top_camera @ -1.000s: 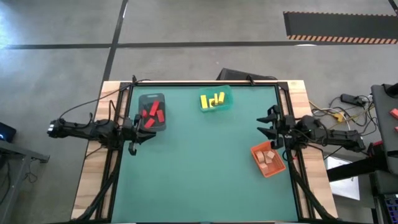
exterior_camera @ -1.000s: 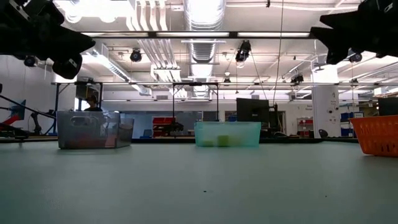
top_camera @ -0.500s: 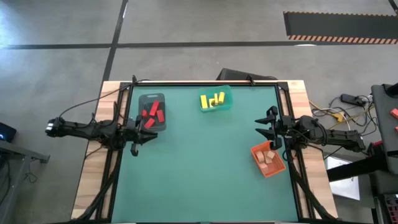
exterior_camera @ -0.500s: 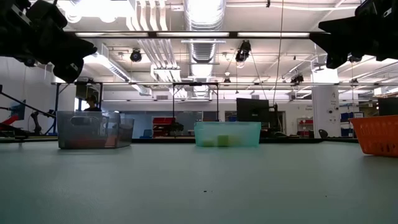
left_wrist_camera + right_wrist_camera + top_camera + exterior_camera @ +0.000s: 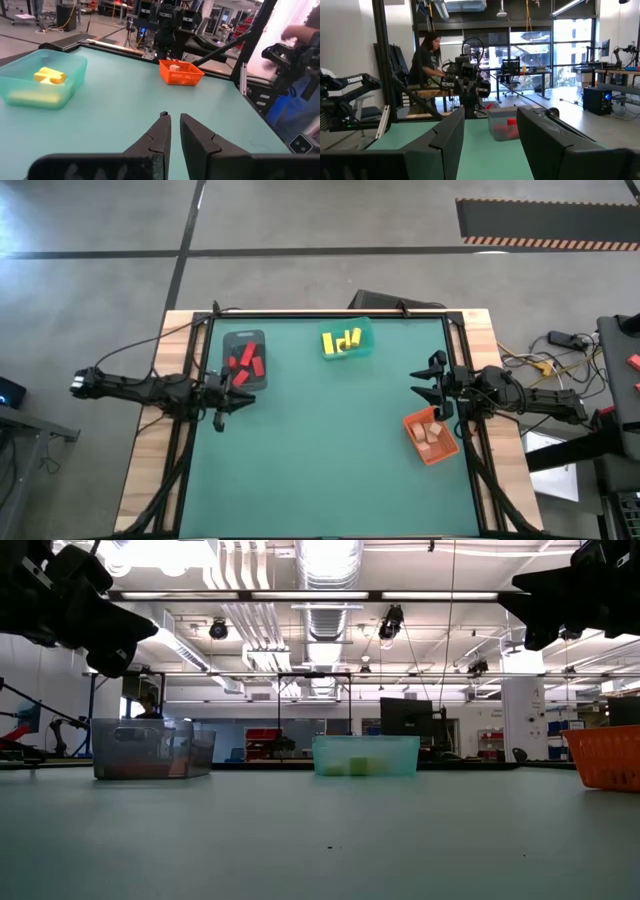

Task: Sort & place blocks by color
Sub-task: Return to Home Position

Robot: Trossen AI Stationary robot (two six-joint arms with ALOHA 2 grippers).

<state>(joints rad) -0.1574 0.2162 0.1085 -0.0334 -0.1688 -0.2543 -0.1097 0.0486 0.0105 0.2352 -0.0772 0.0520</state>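
Plainly all are binned: red blocks (image 5: 245, 362) in the grey bin (image 5: 243, 336), just beyond the left gripper (image 5: 228, 393); yellow blocks (image 5: 342, 342) in the teal bin (image 5: 368, 330) at the table's far edge; tan blocks (image 5: 432, 433) in the orange bin (image 5: 410, 421) by the right edge, beside the right gripper (image 5: 433, 386). The left gripper is open a crack and the right wide, both empty.

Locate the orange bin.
High view: orange bin by the right edge of the table, directly below the right tool in the picture, holding tan blocks.
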